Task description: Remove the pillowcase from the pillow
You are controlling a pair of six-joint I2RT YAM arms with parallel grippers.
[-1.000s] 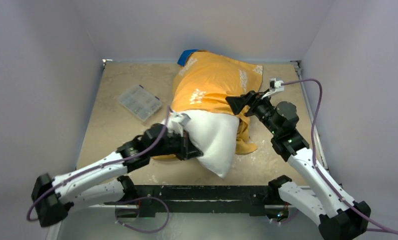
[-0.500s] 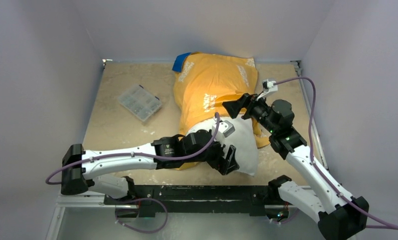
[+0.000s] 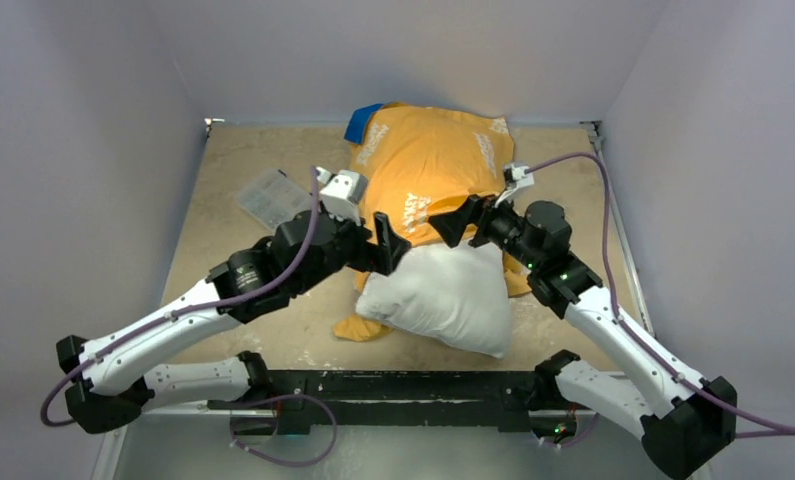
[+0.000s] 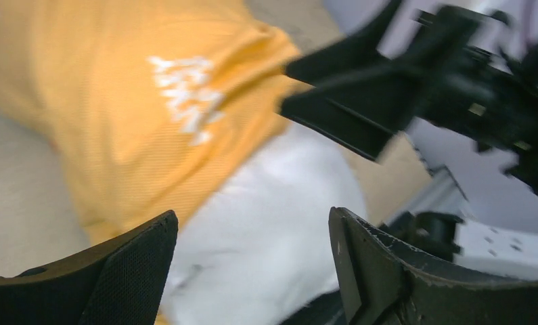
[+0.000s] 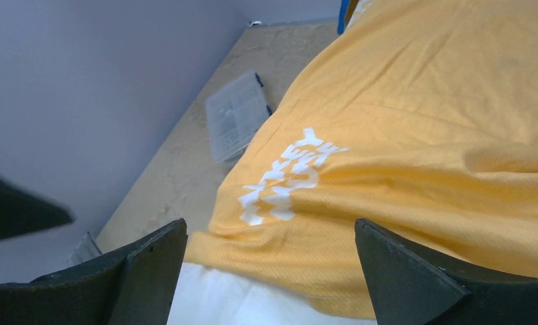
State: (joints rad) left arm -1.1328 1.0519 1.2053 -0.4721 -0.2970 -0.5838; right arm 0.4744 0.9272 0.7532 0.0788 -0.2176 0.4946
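From above, the pillowcase (image 3: 428, 165) covers the far half of the pillow (image 3: 448, 295), whose near half lies bare on the table (image 3: 233, 280). The left tool (image 3: 388, 245) and right tool (image 3: 451, 222) hover at the hem, both released.

The left wrist view shows spread fingers (image 4: 124, 271) framing hem and cushion, gripping nothing.

In the right wrist view, parted fingers (image 5: 401, 271) hang above orange cloth.

The step would likely go best with one tool pinching the hem alone while the other pins the bare pillow, then a pull toward the far wall.

Left claw (image 4: 251, 223) hangs with fingers spread, nothing between them, above the white pillow (image 4: 279, 196) emerging from the orange pillowcase (image 4: 130, 128) with white lettering. The blurred right claw (image 4: 287, 88) hovers just beyond, over the orange pillowcase near its hem.
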